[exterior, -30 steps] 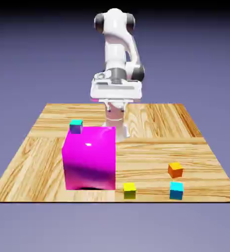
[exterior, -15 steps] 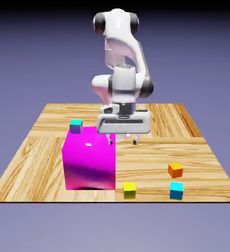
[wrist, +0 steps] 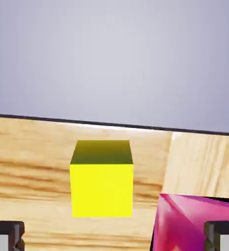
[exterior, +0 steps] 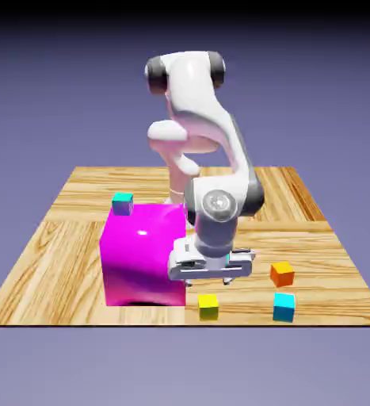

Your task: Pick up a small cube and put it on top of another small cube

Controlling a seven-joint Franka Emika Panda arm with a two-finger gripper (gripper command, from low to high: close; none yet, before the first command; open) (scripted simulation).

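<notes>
Progress is at the approach stage, as far as the pictures show: nothing has been lifted and no small cube is stacked on another. In the exterior view the gripper (exterior: pixel 211 279) hangs low over the table (exterior: pixel 314 206), fingers spread and empty, just above and slightly behind the small yellow cube (exterior: pixel 208 306), which sits on the wood near the bottom edge of the tabletop, a little right of centre. The hand view agrees: the yellow cube (wrist: pixel 102 188) fills the lower middle of the frame, resting flat on the boards, with the two grey fingertips at the bottom corners well to either side of it and not touching. What is left, by my reading, is the whole of the work: descend, close on the cube, raise it, carry it to another small cube and set it on top. Candidates for that stand close by, an orange cube (exterior: pixel 281 273) and a cyan cube (exterior: pixel 283 306) to the right of the yellow one, each apart from it. A further small teal cube (exterior: pixel 123 204) sits at the back left on top of the big magenta cube (exterior: pixel 144 254). That magenta block is the likely nuisance: its corner shows in the lower right of the hand view, near one fingertip, so that finger has little room beside it.
</notes>
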